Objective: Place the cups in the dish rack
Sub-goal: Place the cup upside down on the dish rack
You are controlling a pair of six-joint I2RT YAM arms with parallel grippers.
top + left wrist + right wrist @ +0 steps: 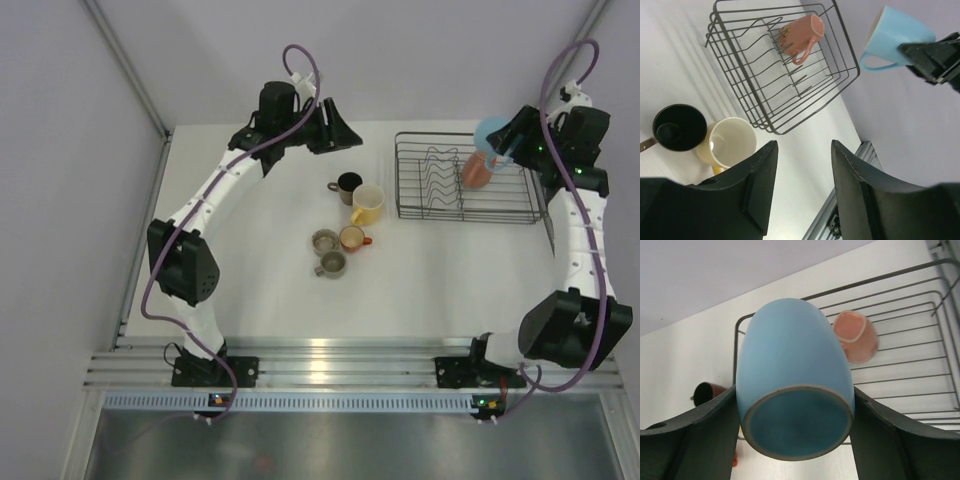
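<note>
Right gripper (796, 432) grips light blue cup (790, 350) near dish rack (450, 215) (pink cup (800, 32) inside).

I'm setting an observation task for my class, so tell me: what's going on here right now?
The right tool holds a light blue cup above the dish rack, where a pink cup already sits. The left tool hangs open and empty. A dark brown cup, a yellow cup, an orange cup and two grey-olive cups wait on the table.

White arms (215, 188); black joints (185, 265); purple cables (146, 295)
</note>
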